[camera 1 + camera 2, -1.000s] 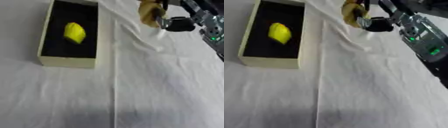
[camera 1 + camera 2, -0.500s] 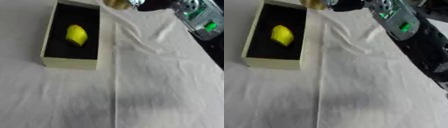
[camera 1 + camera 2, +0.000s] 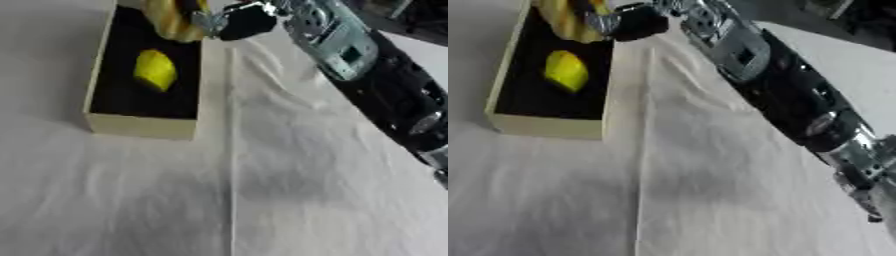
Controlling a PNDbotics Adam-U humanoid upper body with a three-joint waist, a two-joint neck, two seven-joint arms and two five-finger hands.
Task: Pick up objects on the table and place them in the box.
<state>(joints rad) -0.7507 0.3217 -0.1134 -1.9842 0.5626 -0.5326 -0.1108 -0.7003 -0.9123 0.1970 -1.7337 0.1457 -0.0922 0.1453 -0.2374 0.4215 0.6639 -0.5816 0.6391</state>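
A cream box with a black inside stands at the upper left on the white cloth. A yellow, flat-ended object lies inside it. My right hand reaches in from the right along a black and silver arm and holds a yellowish-tan object over the far end of the box. Its fingers are curled round that object, whose shape I cannot make out. The left hand shows in neither view.
The white cloth covers the table and has a long crease down the middle and wrinkles near the box. A dark area lies past the table's far right edge.
My right hand has carried the yellowish-tan object leftward from beside the box to above its far end. The arm now fills more of the right side.
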